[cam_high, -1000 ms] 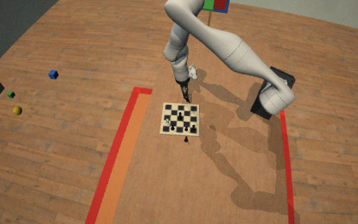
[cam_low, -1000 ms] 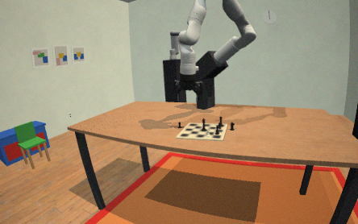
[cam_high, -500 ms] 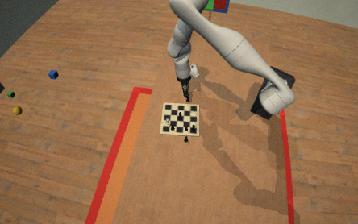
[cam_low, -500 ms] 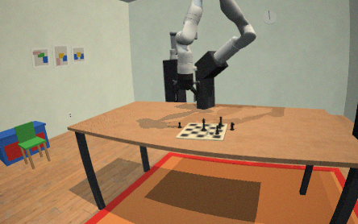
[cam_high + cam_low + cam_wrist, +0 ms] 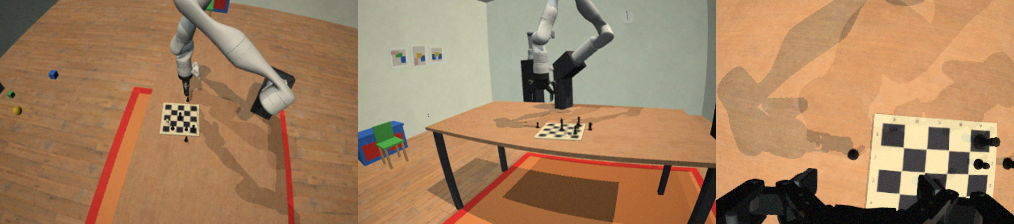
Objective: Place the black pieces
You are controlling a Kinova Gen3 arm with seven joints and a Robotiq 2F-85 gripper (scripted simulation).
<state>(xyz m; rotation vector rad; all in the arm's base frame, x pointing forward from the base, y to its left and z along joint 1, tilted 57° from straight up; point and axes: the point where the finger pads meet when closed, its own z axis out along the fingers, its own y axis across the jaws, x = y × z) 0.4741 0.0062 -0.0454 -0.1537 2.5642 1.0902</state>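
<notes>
The chessboard [image 5: 163, 131] [image 5: 559, 138] [image 5: 873, 163] lies in the middle of the table. One small black piece [image 5: 187, 99] [image 5: 538, 125] [image 5: 853, 155] stands upright on the table just off one board edge. A second black piece [image 5: 185, 139] [image 5: 590, 126] [image 5: 1008, 163] stands off the opposite edge. I cannot tell which is the pawn and which the knight. Several black pieces [image 5: 180, 115] [image 5: 561, 124] and one white piece [image 5: 167, 121] stand on the board. My gripper [image 5: 186, 89] [image 5: 543, 89] [image 5: 867, 183] is open and empty. It hangs well above the table, over the first piece.
The arm's black base [image 5: 270, 101] [image 5: 564, 85] stands on the table behind the board. A dark cabinet [image 5: 529, 80] is behind the table. On the floor lie a blue cube [image 5: 53, 74], a green cube [image 5: 11, 94] and a yellow ball [image 5: 17, 110].
</notes>
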